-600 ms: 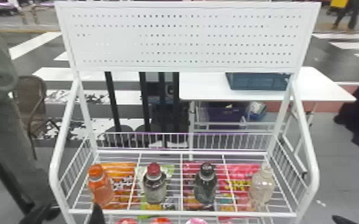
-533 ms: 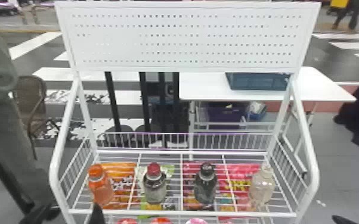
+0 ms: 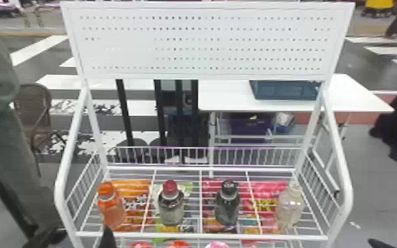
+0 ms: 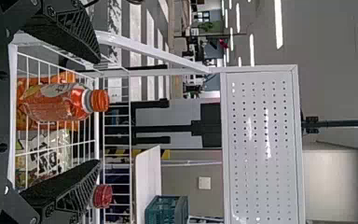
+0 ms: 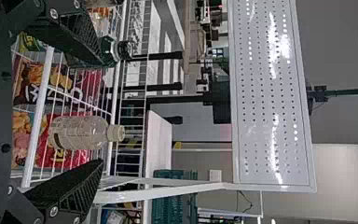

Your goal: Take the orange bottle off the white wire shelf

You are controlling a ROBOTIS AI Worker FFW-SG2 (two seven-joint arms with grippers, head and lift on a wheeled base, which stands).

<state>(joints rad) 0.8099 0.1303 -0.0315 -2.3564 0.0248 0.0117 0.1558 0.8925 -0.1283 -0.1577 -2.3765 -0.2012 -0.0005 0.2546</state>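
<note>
Beyond your left gripper (image 3: 76, 236), the white wire shelf (image 3: 181, 235) bears an orange bottle (image 3: 111, 208), red-capped bottle (image 3: 171, 207), black-capped bottle (image 3: 227, 206) and clear bottle (image 3: 290, 207).

The wire shelf (image 3: 181, 235) looks like smooth coated metal, the orange bottle (image 4: 51, 103) glossy plastic, the panel (image 5: 272, 93) smooth and shiny.

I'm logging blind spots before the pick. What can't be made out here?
- Pink and red lower-tier items: mostly cut off by head view's bottom edge.
- Crate's inside: behind the white panel, head view.
- Dark-capped bottle's print: blurred, head view; body behind right gripper's finger, right wrist view.
</note>
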